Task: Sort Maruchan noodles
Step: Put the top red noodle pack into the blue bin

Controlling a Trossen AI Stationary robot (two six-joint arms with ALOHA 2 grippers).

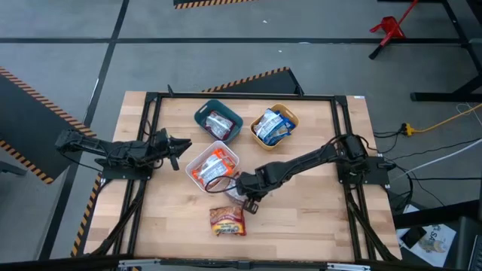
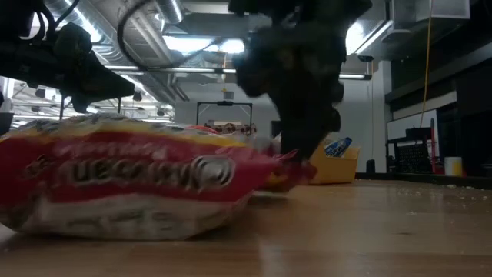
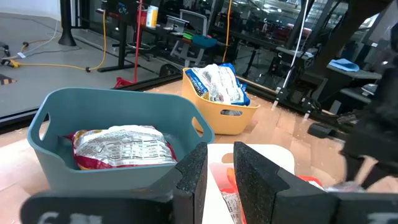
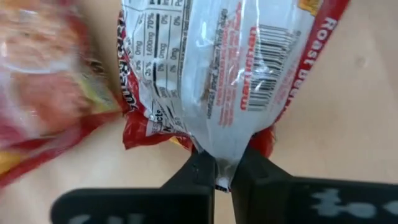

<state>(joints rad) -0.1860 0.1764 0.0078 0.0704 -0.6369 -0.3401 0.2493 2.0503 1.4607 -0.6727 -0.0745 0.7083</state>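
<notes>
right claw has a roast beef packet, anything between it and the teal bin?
Yes. The right claw pinches the packet near the white bin, which sits between it and the teal bin. It must lift over.

From above we see the wooden table (image 1: 301, 211) evenly and softly lit, with only faint shadows under the arms and no harsh glare. At table height we look into bright ceiling lights (image 2: 369, 31) that turn the arm into a dark silhouette, while the near red packet (image 2: 131, 185) fills the foreground soft and out of focus. In the right wrist picture we find the silver packet (image 4: 230, 81) glinting and fairly sharp, the packet beside it (image 4: 43, 81) smeared with blur; the left wrist picture is clear on the teal bin (image 3: 118, 118) but soft at its edges.
</notes>
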